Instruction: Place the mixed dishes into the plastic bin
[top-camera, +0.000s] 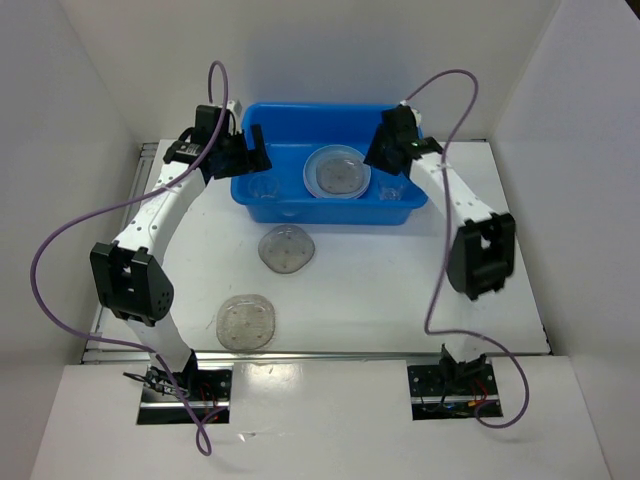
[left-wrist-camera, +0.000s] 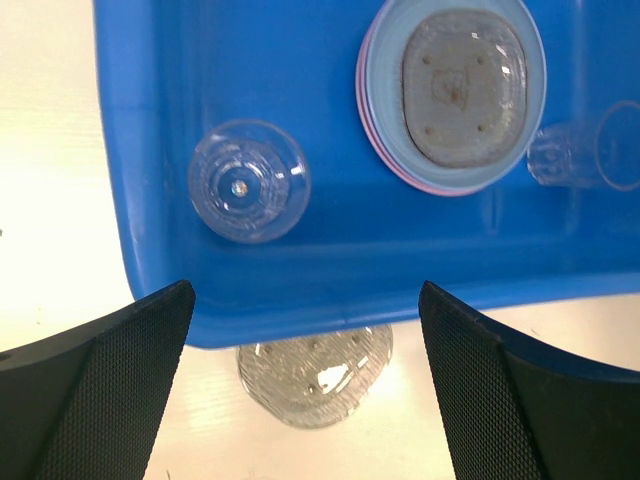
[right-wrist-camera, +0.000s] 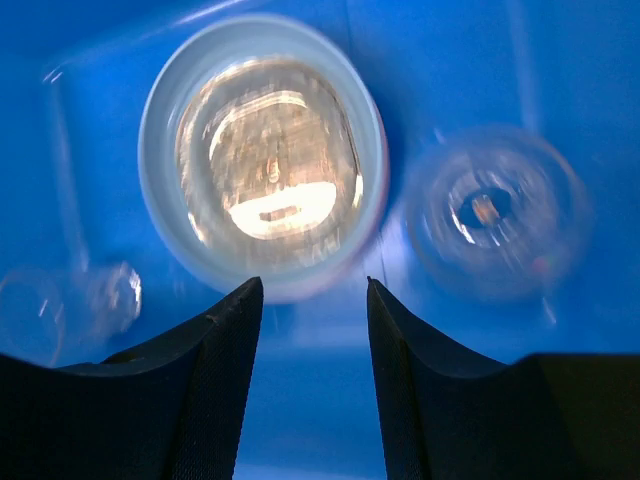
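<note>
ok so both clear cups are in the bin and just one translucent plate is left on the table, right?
No, two translucent plates are left on the table: one just in front of the blue bin, another nearer the near edge. The top external view shows both. The clear cups part is right.

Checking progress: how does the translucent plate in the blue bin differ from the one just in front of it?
The binned plate lies on a stack of round plates inside the blue bin; the front plate lies alone on the table, outside it. The binned plate looks browner, the front plate clearer. Both are translucent and flat.
</note>
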